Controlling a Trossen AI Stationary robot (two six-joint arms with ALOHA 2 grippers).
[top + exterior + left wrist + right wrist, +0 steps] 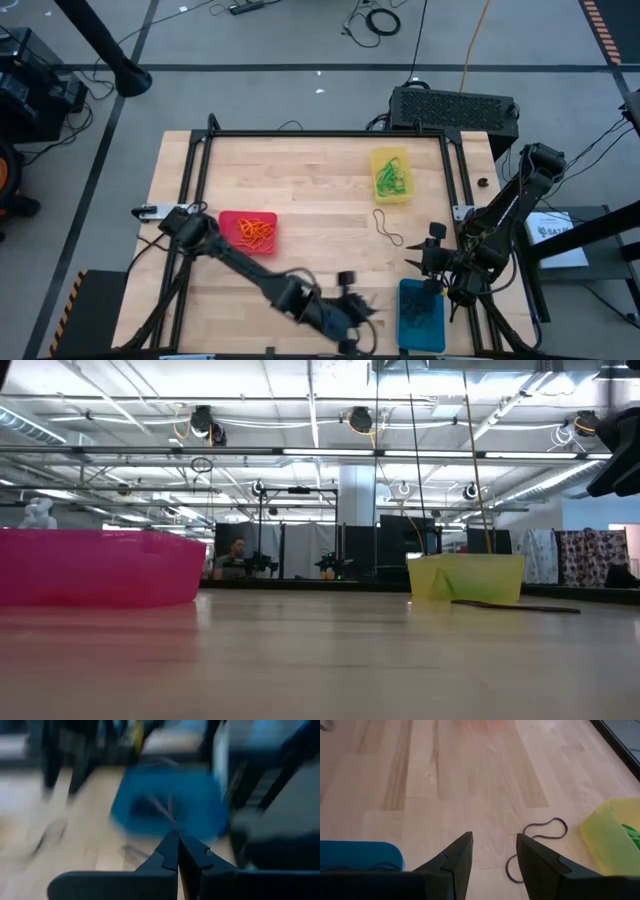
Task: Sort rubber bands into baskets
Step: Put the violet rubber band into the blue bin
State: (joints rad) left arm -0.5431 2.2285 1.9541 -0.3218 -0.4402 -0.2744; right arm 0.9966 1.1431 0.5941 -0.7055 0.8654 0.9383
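Note:
My left gripper is near the table's near edge, just left of the blue basket, and is shut on a thin dark rubber band. The left wrist view is blurred. My right gripper stands open above the table by the blue basket's far end, touching nothing. Another dark rubber band lies flat on the wood beyond it. The red basket holds orange bands. The yellow basket holds green bands. My left gripper pinches the dark rubber band between its two fingertips. A thin strand runs forward from the tips, in front of the blue basket. The fingers slant downward from the table's left. Blur hides where the band's far end lies.
A black frame rail edges the wooden table top. A dark box sits behind the far edge. Bare wood lies between the red basket and the yellow basket. The loose band lies between the yellow basket and my right gripper.

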